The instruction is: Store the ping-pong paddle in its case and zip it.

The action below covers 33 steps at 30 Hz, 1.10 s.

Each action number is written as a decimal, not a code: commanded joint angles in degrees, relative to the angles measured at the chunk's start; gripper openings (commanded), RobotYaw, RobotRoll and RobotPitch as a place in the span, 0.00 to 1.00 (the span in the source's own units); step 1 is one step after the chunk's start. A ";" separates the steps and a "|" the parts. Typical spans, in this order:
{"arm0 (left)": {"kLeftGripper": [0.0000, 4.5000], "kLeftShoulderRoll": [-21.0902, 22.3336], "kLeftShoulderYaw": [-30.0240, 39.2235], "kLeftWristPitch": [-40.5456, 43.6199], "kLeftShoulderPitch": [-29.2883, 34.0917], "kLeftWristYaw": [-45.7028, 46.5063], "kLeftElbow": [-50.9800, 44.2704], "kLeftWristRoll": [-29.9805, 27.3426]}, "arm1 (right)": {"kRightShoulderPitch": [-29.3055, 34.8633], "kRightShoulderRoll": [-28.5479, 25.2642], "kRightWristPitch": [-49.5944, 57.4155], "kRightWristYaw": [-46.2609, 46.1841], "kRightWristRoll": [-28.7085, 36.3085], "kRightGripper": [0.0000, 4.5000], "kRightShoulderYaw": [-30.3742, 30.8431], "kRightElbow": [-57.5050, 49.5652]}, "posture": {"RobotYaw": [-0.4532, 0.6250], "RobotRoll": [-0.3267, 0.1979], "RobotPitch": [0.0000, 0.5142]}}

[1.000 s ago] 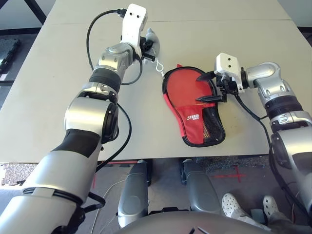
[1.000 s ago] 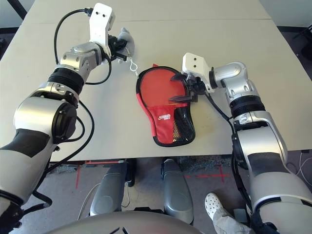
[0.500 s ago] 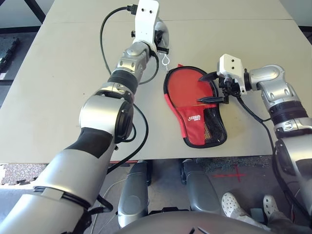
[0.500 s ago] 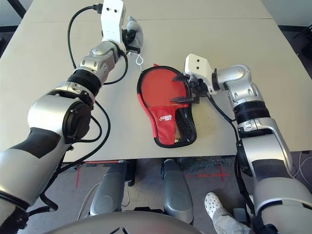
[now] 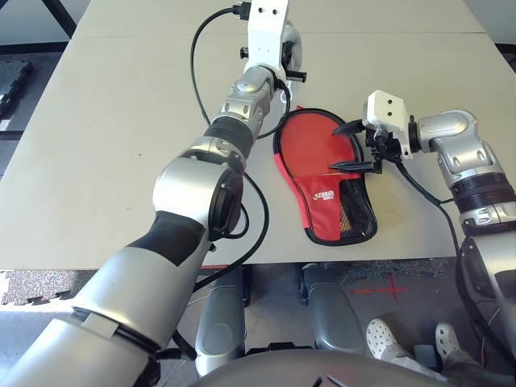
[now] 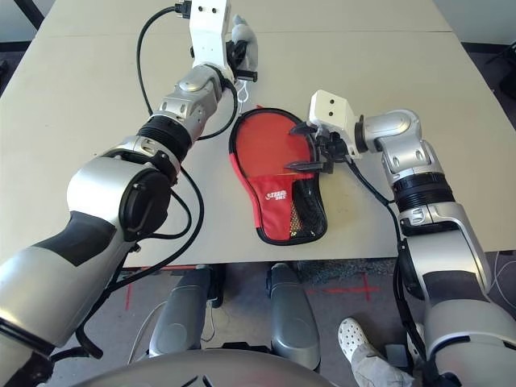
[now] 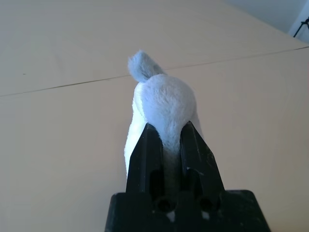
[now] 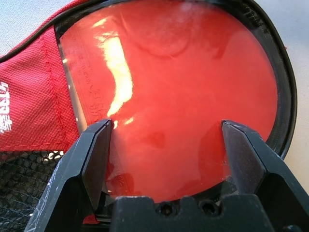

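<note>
The ping-pong paddle (image 5: 310, 139) lies inside the open red case (image 5: 316, 211), its red face up and ringed by the case's black edging. Its handle is hidden under the case's front flap with the white logo and black mesh pocket (image 5: 352, 205). My right gripper (image 5: 342, 147) hovers open just over the blade's right side, and the right wrist view shows the paddle (image 8: 183, 82) between its spread fingers. My left gripper (image 5: 290, 66) is raised behind the case, shut on a small grey-white plush toy (image 7: 163, 99).
The tan table (image 5: 105, 161) has a seam running across its far part. A black cable loops from my left wrist above the table's left half. The case's lower end lies near the table's front edge.
My left arm has swung to the right with the plush toy, from left of the case to behind its top. The right gripper has stayed open over the paddle.
</note>
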 commanded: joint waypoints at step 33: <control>0.99 6.46 -9.08 3.44 -2.59 -27.93 -3.97 5.31 | 3.58 1.49 0.39 -1.72 -3.64 1.00 3.79 6.33 | 0.30 0.62 0.54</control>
